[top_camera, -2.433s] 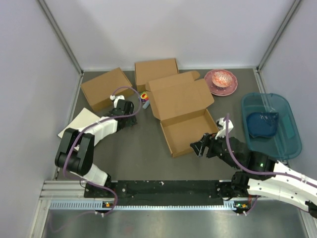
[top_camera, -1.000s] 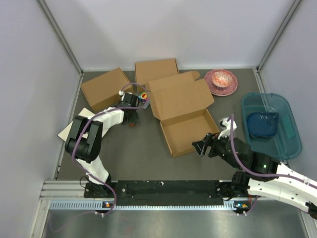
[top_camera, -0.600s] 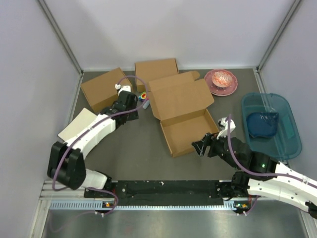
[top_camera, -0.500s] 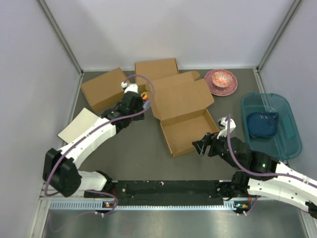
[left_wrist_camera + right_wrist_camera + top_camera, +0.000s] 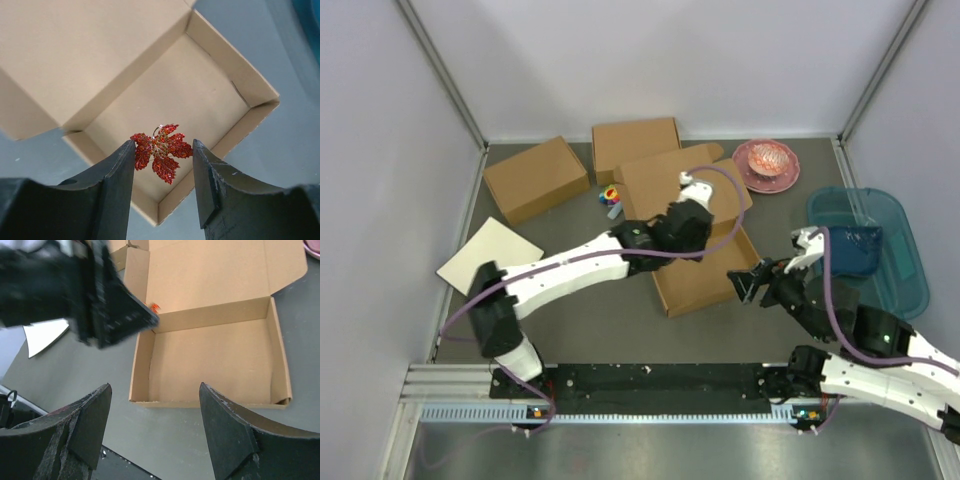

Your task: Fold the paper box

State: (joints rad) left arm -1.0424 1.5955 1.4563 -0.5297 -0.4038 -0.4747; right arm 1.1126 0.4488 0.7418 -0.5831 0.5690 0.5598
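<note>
The brown cardboard paper box (image 5: 705, 282) sits in the middle of the dark grey tabletop (image 5: 590, 310). Its tray part is already made, with four low walls standing up. Its lid (image 5: 650, 180) is open and leans back toward the far side.

The left hand (image 5: 163, 144) hangs over the tray. It is clamped on a small red glittery leaf (image 5: 161, 156), with one finger on each side of it. The right hand (image 5: 155, 390) is just beside the near edge of the tray. Its fingers are wide apart and nothing is in them.

I think the box is very light because it is only thin cardboard. It is stiff on the flat parts and it bends easily along the fold lines. Since it is so light, it will likely slide on the tabletop if it is pushed from one side only. So one hand should steady the tray while the other moves the lid.

The best place to take hold looks like the far edge of the lid, near its middle. That way it can swing over without twisting. The little flaps on the lid need to tuck inside the tray walls. Squeezing too hard could dent a wall or crease the lid.

The left hand is full, so it must let go of the leaf before it can help.
</note>
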